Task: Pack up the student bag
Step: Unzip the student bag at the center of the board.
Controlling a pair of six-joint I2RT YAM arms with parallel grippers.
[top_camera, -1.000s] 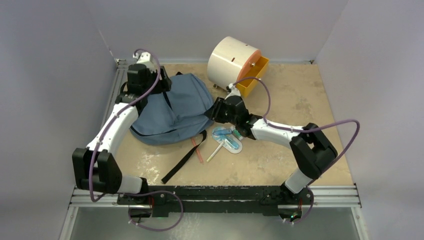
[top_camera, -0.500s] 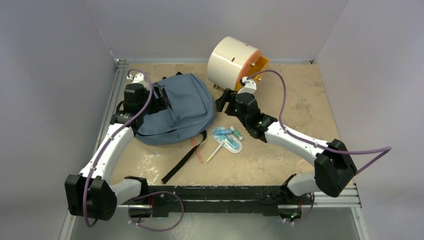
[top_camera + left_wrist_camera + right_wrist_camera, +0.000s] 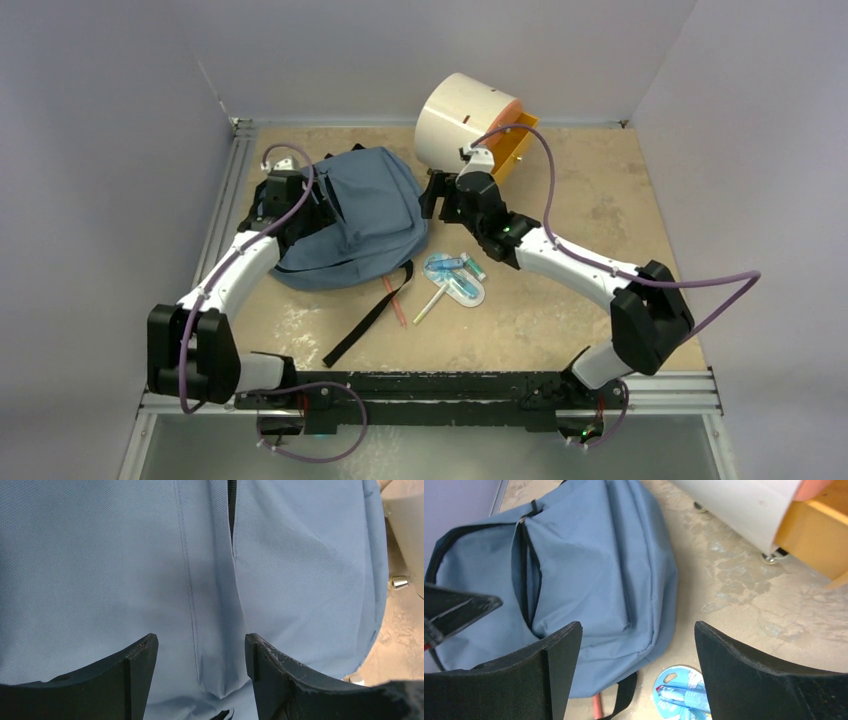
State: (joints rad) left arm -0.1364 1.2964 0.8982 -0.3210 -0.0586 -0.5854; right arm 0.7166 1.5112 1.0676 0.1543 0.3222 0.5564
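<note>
**Cell contents, near edge to far wall**

1. Aluminium rail [image 3: 430,392]: running along the near edge and carrying both arm bases.
2. Table [image 3: 600,210]: a tan board, scuffed with pale patches, is filling the floor of the cell. Metal framing is edging its left side.
3. Black strap [image 3: 368,315]: trailing from the student bag toward the near edge. A red pencil [image 3: 394,300] and a white stick [image 3: 428,305] are lying just to its right.
4. Blister pack [image 3: 457,278]: lying right of the pencil and holding blue items. Its printing is too small to read.
5. Student bag [image 3: 360,225]: slate-blue and soft, lying flat on the left-centre of the table. One black zipper line is gaping a little on its upper face.
6. Left gripper [image 3: 200,645]: hovering low over the bag's fabric, its jaws spread to either side of a seam and gripping nothing. Whether it is touching the cloth cannot be told.
7. Right gripper [image 3: 638,630]: hanging above the table between the bag's right edge and the cabinet, jaws wide and empty.
8. Cream cylindrical cabinet [image 3: 462,120]: standing at far centre on small metal feet. Its orange drawer [image 3: 510,150] is standing pulled out.
9. Walls [image 3: 400,50]: plain lilac-grey panels are closing the left, far and right sides.
</note>
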